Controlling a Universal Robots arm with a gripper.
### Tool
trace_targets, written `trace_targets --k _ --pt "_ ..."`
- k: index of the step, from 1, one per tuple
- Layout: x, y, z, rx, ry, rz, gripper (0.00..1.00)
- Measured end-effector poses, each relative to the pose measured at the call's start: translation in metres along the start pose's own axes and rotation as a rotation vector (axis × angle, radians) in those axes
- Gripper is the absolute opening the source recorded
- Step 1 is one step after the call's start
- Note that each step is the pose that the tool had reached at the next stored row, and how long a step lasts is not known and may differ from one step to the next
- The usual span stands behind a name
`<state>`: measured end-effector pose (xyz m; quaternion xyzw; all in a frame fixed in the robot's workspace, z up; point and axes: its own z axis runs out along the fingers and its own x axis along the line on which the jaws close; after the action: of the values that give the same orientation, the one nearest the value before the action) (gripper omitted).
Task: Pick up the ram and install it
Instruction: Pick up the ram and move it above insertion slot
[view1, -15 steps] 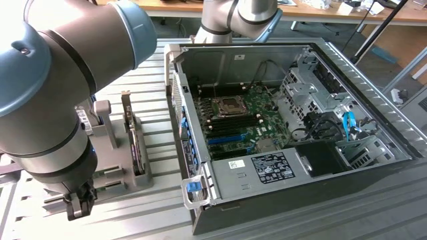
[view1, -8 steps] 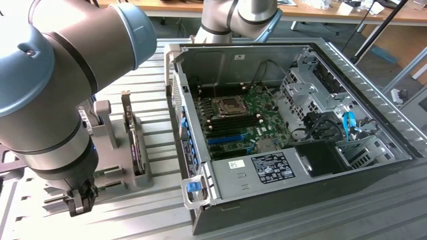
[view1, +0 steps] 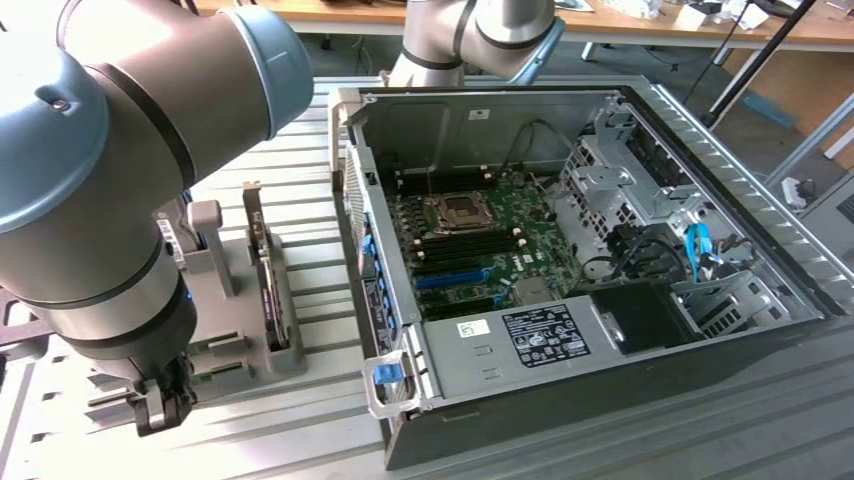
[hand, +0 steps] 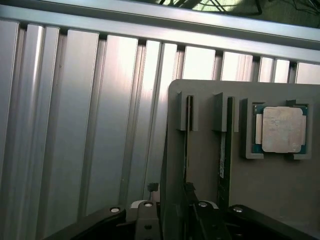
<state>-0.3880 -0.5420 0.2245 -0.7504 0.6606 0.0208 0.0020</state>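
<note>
The ram (hand: 186, 155) stands on edge in a narrow slot of a gray holder (hand: 280, 200) and appears from the wrist view as a thin dark line. A second, thicker card (hand: 223, 155) stands in the neighbouring slot, and a square silver processor chip (hand: 282, 129) lies flat in a recess just beside it. The gripper (hand: 174, 220) hangs low over the holder's edge with its fingers (hand: 145, 224) spread apart. They pinch nothing, and the ram's line runs to the right-hand one. The holder rests on a ribbed aluminium table (hand: 75, 130). In the exterior view the arm (view1: 120, 200) descends at the exterior view's left. The open computer case (view1: 441, 420) lies at the exterior view's right with its motherboard (view1: 494, 235) exposed, well apart from the holder.
</note>
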Motion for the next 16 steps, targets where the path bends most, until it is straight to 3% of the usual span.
trace_targets --k 1,4,9,16 --pt "0.000 0.0000 0.0000 0.0000 0.0000 0.000 0.36" --pt "-0.001 0.0008 0.0005 0.0001 0.0000 0.000 0.36" --pt "-0.013 0.0077 0.0041 0.0000 0.0002 0.000 0.36" --pt "-0.012 0.0081 0.0058 0.0000 0.0001 0.000 0.36"
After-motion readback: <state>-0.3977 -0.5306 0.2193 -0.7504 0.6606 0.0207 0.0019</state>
